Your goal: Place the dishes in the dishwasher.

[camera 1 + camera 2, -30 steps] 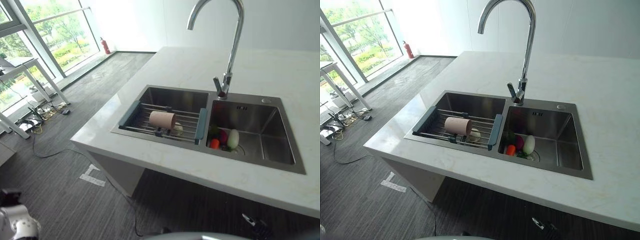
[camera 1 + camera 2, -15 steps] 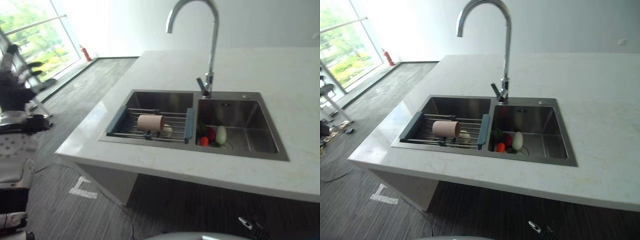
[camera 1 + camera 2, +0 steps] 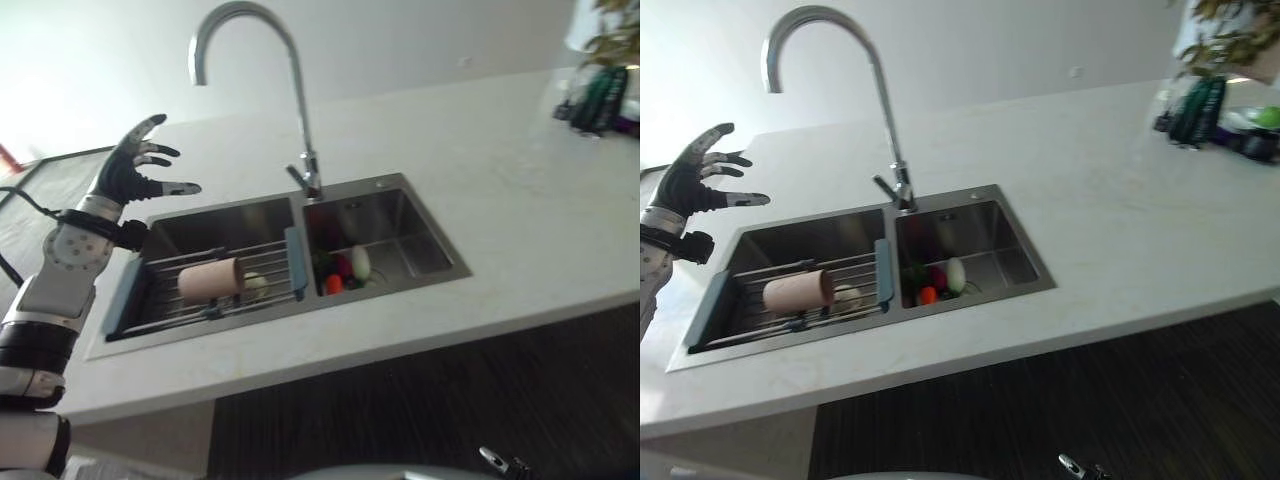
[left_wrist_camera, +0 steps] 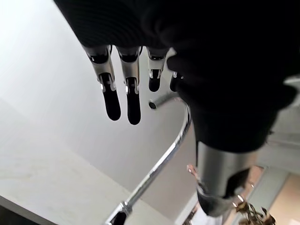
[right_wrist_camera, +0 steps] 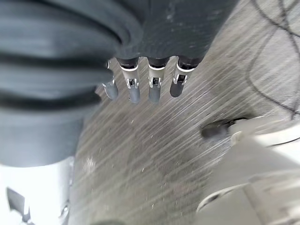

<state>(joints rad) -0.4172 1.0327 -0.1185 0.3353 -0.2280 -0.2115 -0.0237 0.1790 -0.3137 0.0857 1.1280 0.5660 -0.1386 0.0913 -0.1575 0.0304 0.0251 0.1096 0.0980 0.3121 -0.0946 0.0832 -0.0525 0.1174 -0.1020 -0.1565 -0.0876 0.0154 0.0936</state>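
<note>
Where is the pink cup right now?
The pink cup lies on its side on the drying rack across the sink's left basin, left of the vegetables.

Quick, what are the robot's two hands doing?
Left hand: open, holding nothing, raised above the sink.
Right hand: open, holding nothing, over the floor.

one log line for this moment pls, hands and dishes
left hand: open, raised above left basin | right hand: open, holding nothing | pink cylindrical cup: on its side on grey wire sink rack | phase: nothing grasped yet

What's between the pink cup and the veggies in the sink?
In the left eye view, the rack's blue end and the sink divider lie between the pink cup and the veggies.
</note>
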